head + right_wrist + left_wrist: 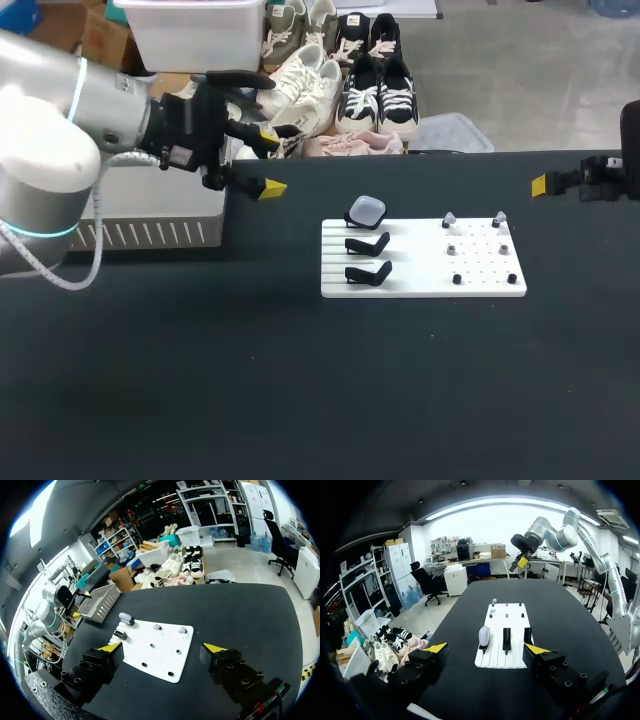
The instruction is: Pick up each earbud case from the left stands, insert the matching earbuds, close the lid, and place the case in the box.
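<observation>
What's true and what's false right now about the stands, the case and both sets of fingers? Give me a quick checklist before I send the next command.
1. One earbud case sits on an end stand of the row of three. True.
2. All three stands hold cases. False: the other two stands are empty.
3. The left gripper is shut on the case. False: its fingers are open and empty, off to the side of the white board.
4. The right gripper has its fingers open and holds nothing. True.
</observation>
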You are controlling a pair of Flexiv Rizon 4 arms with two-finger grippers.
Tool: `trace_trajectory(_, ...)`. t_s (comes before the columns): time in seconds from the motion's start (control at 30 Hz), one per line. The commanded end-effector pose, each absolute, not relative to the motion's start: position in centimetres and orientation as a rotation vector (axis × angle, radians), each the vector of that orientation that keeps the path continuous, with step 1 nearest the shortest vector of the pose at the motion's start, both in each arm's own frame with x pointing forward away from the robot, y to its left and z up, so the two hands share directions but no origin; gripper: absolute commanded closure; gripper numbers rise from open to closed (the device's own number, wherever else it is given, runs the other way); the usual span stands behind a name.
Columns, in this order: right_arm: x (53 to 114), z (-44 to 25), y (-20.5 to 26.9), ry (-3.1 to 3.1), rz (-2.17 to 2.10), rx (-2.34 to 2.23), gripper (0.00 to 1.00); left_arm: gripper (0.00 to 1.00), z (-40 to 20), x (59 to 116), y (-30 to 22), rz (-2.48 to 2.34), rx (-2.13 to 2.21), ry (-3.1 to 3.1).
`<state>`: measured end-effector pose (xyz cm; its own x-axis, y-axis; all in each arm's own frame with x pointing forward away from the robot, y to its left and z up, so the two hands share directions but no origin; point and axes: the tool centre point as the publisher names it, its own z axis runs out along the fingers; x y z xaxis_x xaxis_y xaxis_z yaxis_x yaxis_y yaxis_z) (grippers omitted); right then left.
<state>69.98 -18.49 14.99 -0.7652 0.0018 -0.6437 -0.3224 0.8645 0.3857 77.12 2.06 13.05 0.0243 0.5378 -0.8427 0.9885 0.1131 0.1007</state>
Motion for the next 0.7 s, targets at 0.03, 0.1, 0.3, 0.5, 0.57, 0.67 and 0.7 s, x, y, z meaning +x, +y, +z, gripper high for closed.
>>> trace_trajectory(0.03,70.0,15.0,-18.6,2.371,0.644,-0.234,0.0,0.0,11.1,78.5,0.1,-0.856,1.623,1.602)
trace_trajectory(0.1,70.0,15.0,-18.6,2.371,0.644,-0.234,0.0,0.0,10.5,78.6,-0.3,-0.861,1.627,1.606)
trace_trajectory(0.3,70.0,15.0,-18.6,2.371,0.644,-0.234,0.0,0.0,8.3,79.0,-1.8,-0.884,1.643,1.639)
trace_trajectory(0.5,70.0,15.0,-18.6,2.371,0.644,-0.234,0.0,0.0,6.7,79.0,-3.0,-0.898,1.667,1.628)
trace_trajectory(0.57,70.0,15.0,-18.6,2.371,0.644,-0.234,0.0,0.0,6.4,79.0,-3.4,-0.905,1.671,1.626)
trace_trajectory(0.67,70.0,15.0,-18.6,2.371,0.644,-0.234,0.0,0.11,6.0,79.1,-4.0,-0.919,1.672,1.621)
trace_trajectory(0.7,70.0,15.0,-18.6,2.371,0.644,-0.234,0.0,0.1,6.0,79.1,-4.1,-0.927,1.672,1.621)
